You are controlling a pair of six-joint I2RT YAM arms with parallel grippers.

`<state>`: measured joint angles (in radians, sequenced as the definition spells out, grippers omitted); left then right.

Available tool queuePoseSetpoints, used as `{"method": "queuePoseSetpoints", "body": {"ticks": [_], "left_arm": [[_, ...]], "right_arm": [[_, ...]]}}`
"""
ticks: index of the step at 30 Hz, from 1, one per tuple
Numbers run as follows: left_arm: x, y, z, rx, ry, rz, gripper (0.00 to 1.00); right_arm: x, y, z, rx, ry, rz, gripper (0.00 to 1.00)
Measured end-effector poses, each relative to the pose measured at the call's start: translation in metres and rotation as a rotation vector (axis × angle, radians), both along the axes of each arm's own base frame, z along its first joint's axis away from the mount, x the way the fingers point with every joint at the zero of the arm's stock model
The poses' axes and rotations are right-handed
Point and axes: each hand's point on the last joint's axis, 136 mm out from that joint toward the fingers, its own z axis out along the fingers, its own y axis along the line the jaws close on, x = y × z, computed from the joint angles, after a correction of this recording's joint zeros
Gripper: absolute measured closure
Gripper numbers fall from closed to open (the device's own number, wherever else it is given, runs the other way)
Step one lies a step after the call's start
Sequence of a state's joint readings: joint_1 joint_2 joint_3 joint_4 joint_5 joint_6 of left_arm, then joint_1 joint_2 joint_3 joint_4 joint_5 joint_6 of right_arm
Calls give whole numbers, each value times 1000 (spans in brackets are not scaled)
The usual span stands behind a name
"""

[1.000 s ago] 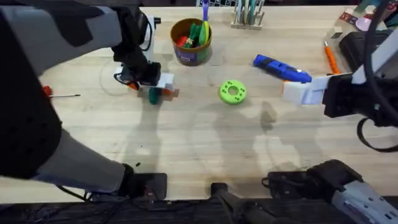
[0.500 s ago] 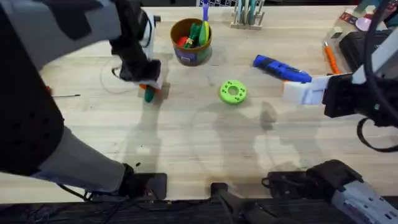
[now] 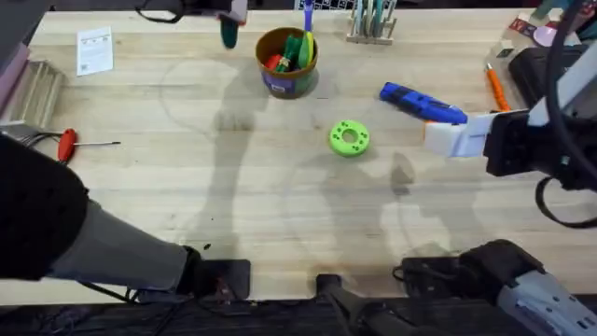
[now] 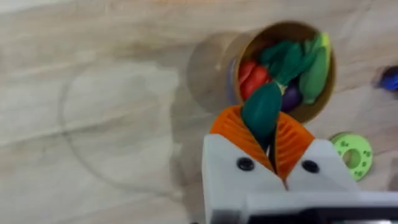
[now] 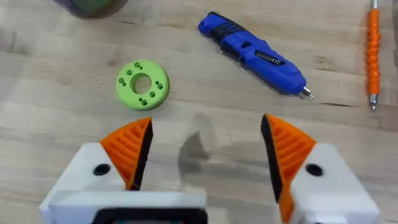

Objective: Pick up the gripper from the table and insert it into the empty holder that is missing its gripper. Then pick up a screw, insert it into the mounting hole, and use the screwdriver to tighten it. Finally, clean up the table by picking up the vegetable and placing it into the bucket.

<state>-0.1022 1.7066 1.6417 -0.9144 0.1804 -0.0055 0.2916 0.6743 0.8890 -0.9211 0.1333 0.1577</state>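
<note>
The left hand (image 4: 268,144) is clamped on the vegetable (image 4: 262,111); its orange ribbed pads (image 4: 233,134) press on either side of the dark green toy, which sticks out beyond the fingertips. In the overhead view the vegetable (image 3: 229,34) hangs above the surface, beside the bucket's rim and not yet over its mouth. The step in hand is judged to be the final one, the clean-up: carrying the vegetable to the bucket.

From the left hand outward, the bucket (image 4: 244,47) lies just beyond the held toy, its opening already crowded with red, green and purple toy pieces. The next move calls for bringing the hand squarely over the bucket's mouth (image 3: 264,49) before the pads part. A release this near the rim risks the toy striking the edge and falling to the surface. Given the contents, it may also rest high on the pile.

The right hand (image 5: 205,152) stands wide and holds nothing, low over bare surface (image 5: 56,81). Just ahead of it lies the lime-green disc (image 5: 142,84), and farther on the blue screwdriver (image 5: 254,53), flat with its metal tip pointing away from the disc. A slim orange-handled tool (image 5: 372,42) lies well off to one side. A red-handled tool (image 3: 67,144) lies well apart from both hands.
</note>
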Motion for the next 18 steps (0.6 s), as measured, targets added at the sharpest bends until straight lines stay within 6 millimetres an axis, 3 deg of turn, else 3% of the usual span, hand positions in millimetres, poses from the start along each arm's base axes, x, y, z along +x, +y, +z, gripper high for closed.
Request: {"method": "queuePoseSetpoints", "body": {"ticks": [6, 11, 16, 17, 18], "left_arm": [[20, -32, -1, -47, -64, -72, 977], [30, -57, -28, -60, -32, -125, 977], [33, -62, -53, -55, 20, -132, 977], [33, -62, -55, -53, 24, -133, 936], [33, -61, -56, -54, 25, -131, 809]], "right_arm": [[0, 0, 0, 0, 0, 0, 22], [0, 0, 0, 0, 0, 0, 23], [0, 0, 0, 0, 0, 0, 23], [0, 0, 0, 0, 0, 0, 23], [0, 0, 0, 0, 0, 0, 22]]}}
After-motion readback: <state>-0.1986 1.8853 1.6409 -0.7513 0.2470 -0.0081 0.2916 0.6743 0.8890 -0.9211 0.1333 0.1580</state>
